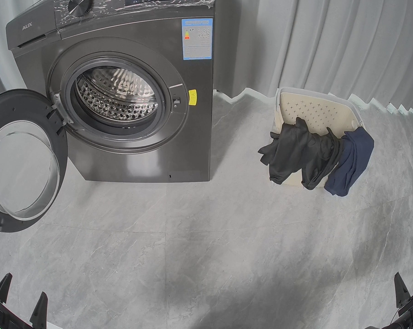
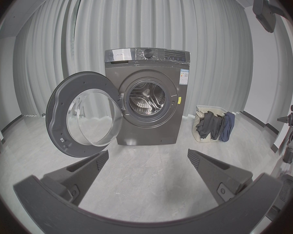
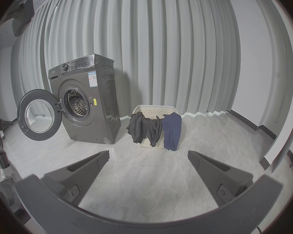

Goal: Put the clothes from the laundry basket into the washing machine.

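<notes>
Black and navy cloth garments (image 1: 302,154) over cream plastic laundry basket (image 1: 318,108); grey washing machine (image 1: 138,161) open. Left gripper (image 2: 147,151), right gripper (image 3: 148,151): wide, empty. Step, judged: approach basket; grasp next.

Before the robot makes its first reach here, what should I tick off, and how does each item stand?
1. Washing machine door swung wide open: ok.
2. Drum free to take clothes: ok, no clothes in the part that shows.
3. Clothes within grasp: ok, the black garment and the navy garment hang over the front rim of the laundry basket.
4. Left gripper open and holding nothing: ok.
5. Right gripper open and holding nothing: ok.
6. More clothes at the basket's bottom: cannot tell, the draped garments hide it.
</notes>
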Motion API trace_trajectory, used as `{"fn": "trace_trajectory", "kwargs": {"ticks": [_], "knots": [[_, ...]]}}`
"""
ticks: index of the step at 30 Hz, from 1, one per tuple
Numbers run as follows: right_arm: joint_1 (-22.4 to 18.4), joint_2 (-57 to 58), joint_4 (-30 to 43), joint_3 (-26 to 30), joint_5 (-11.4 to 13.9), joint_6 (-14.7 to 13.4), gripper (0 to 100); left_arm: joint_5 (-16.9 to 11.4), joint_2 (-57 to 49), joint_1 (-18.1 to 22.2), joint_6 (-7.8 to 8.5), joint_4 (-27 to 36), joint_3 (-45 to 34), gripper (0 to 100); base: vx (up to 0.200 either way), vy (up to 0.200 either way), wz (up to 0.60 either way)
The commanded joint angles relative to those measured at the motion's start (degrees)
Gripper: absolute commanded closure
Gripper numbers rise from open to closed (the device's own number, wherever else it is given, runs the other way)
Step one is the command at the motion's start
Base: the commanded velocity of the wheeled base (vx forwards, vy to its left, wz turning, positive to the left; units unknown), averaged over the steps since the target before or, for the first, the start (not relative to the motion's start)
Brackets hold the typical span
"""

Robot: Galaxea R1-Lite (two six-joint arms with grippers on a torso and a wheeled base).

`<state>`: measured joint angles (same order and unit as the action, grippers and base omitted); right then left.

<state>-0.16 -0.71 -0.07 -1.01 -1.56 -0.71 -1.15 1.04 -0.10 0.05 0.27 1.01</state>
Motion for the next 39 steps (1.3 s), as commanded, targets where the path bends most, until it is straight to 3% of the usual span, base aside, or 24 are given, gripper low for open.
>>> {"fn": "trace_trajectory", "kwargs": {"ticks": [1, 21, 33, 39], "knots": [[0.0, 0.7, 0.0, 1.0, 0.0, 0.0, 0, 0.0, -0.9, 0.0, -0.05, 0.0, -0.9, 0, 0.000, -0.200, 0.00], [0.0, 0.7, 0.0, 1.0, 0.0, 0.0, 0, 0.0, -0.9, 0.0, -0.14, 0.0, -0.9, 0, 0.000, -0.200, 0.00], [0.0, 0.7, 0.0, 1.0, 0.0, 0.0, 0, 0.0, -0.9, 0.0, -0.14, 0.1, -0.9, 0, 0.000, 0.000, 0.00], [0.0, 0.7, 0.0, 1.0, 0.0, 0.0, 0, 0.0, -0.9, 0.0, -0.14, 0.1, -0.9, 0, 0.000, -0.200, 0.00]]}}
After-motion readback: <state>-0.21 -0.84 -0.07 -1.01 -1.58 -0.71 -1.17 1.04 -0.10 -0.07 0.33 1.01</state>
